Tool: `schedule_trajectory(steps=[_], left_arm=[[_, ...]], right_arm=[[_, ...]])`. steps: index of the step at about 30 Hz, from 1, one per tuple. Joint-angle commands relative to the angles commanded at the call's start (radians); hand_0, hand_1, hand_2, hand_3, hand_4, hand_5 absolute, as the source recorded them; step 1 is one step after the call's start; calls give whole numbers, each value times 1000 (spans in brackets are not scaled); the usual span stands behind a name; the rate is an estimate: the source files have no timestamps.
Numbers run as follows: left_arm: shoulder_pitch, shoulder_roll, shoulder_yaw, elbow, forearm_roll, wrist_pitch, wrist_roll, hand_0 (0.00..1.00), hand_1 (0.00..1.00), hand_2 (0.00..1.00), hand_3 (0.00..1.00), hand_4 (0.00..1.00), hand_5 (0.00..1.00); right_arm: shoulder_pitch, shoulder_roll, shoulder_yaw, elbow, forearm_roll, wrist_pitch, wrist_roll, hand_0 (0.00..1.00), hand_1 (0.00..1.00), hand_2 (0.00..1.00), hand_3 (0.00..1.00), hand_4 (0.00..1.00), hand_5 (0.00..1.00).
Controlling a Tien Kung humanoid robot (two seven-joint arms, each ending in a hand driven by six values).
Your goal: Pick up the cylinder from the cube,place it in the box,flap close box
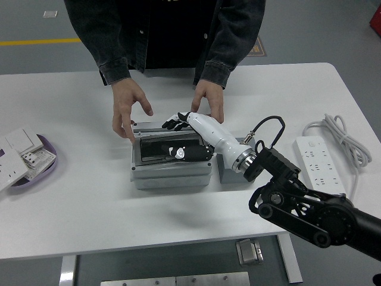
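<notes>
Box [171,162]: grey, at table centre; the lid with its dark window lies down flat over the body.
Cylinder: cannot be made out; whether it sits under the lid cannot be told.
Cube [229,173]: grey, just beside the box at its 3 o'clock, mostly hidden under the robot's wrist.
Right hand [187,138]: white with black fingertips, lying palm down on the lid, fingers [169,125] spread toward the lid's 12 o'clock edge, thumb near the window's middle; it grips nothing.
Right arm [303,208]: black, enters from the lower right corner and crosses over the cube to reach the box.
Left hand: out of view.
Person's hands: one [128,107] at the box's 10 o'clock corner, fingers touching its far left edge; the other [208,98] at the box's 1 o'clock, fingertips down just behind the robot's hand. Dark sleeves above both.
Tray [44,167]: purple, at 9 o'clock near the left edge of the table, holding white switch plates [21,149].
Power strip [318,164]: white, at 3 o'clock, well apart from the cube, its coiled cable [336,131] behind it.
Table [89,214]: white; bare surface between box and tray, and along the whole near edge at 6 o'clock.
Crowding: the far side of the box is taken up by the person's hands, its right side by the cube and arm.
</notes>
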Motion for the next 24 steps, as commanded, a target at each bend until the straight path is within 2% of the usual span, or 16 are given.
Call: schedule_trajectory(steps=[3,5,8,11,18,24], left_arm=[[1,-1,2,0,-3,1,0,601,588,566,608,664,318],[1,-2,2,0,-3,1,0,601,588,566,608,668,322],[1,-3,1,0,-2,1,0,601,588,566,608,668,322],[2,-3,-2,0,-1,1,1,601,588,566,608,669,326],[5,-3,-10,0,5,-1,2,602,588,566,608,669,326],[13,-6,-6,0,-3,0,4,601,587,566,608,671,327]], right_arm=[[-14,3,-21,-17,73,4,39,649,625,667,678,722,356],[-24,3,-22,-25,119,7,64,632,622,663,676,684,345],[-39,0,6,-25,171,7,86,632,622,663,676,684,345],[-57,-7,60,-12,174,6,93,643,626,670,681,672,350],[-168,-23,253,56,69,1,112,643,627,675,683,677,351],[-303,15,479,20,104,0,187,632,624,672,681,662,339]])
